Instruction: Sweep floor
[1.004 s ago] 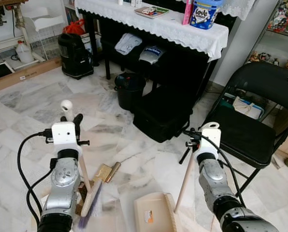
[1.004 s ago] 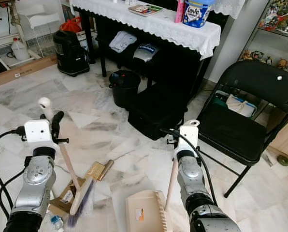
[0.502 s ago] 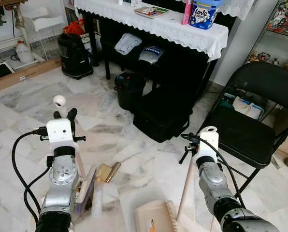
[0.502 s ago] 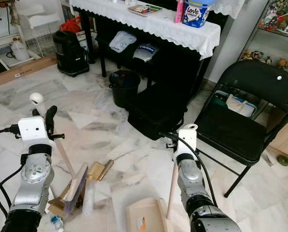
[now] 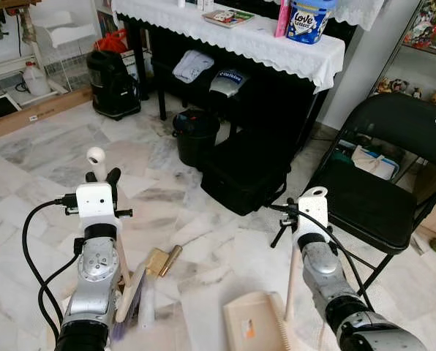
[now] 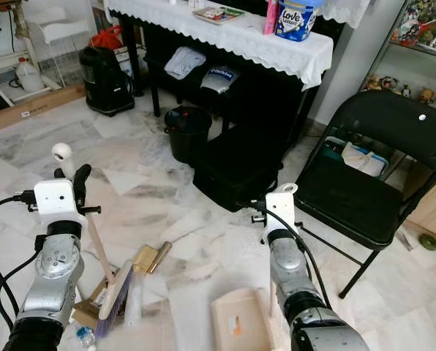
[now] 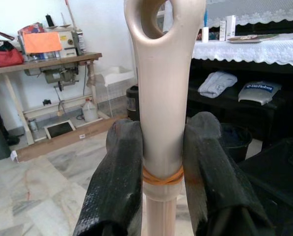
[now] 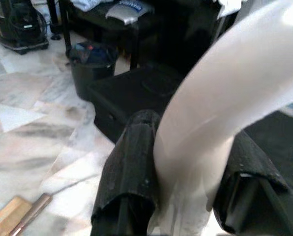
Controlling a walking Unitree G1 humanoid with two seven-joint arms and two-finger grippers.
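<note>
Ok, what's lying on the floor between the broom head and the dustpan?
In the right eye view, pale litter on marble floor between broom head and dustpan.

floor (image 5: 50, 146): pale marble, white and beige with grey veining
broom handle (image 7: 162, 123): cream-beige, an orange band round it between the black fingers (image 7: 118, 182)
broom bristles (image 6: 114, 303): purple under a tan head
dustpan (image 5: 253, 329): beige with an orange label
dustpan handle (image 8: 220, 132): creamy white
tablecloth (image 5: 240, 36): white, lace-edged
folding chair (image 5: 393, 168): black
bin (image 5: 197, 133): black
tub on the table (image 5: 306, 18): blue and white
</note>
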